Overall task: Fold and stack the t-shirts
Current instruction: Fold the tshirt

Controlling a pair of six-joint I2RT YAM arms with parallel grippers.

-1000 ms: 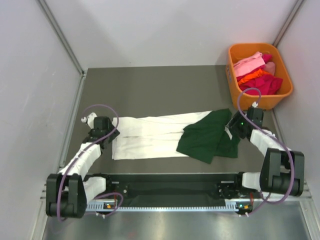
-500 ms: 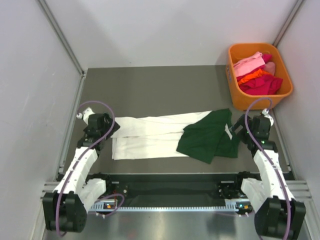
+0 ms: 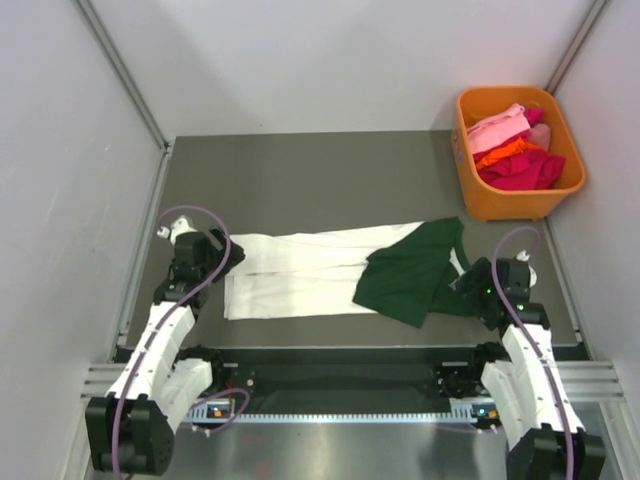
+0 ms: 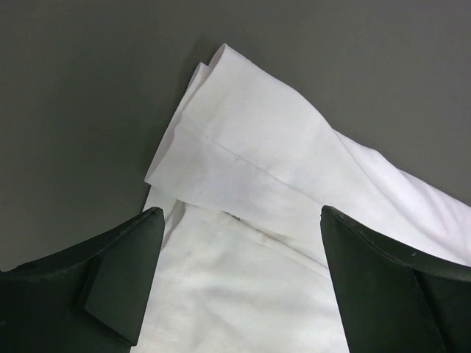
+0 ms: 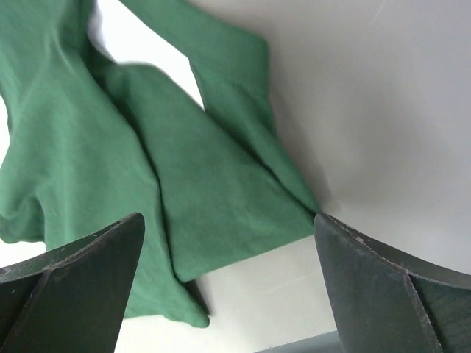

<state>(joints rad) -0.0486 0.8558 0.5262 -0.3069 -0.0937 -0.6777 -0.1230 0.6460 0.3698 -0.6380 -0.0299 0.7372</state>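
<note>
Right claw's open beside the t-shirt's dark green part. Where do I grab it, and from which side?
Probably the pointed corner of the t-shirt's dark green part nearest the right claw, approached from the right. That corner lies thin on the table, seemingly past the white part, so a low pinch should catch green cloth only.

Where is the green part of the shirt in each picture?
Top external: right of middle, the green part is the right end of the white-and-green t-shirt.
Left wrist: not in it; only the white part shows.
Right wrist: fills the left and middle.
Shared landmark: the white part, seen from above and from the left wrist.
</note>
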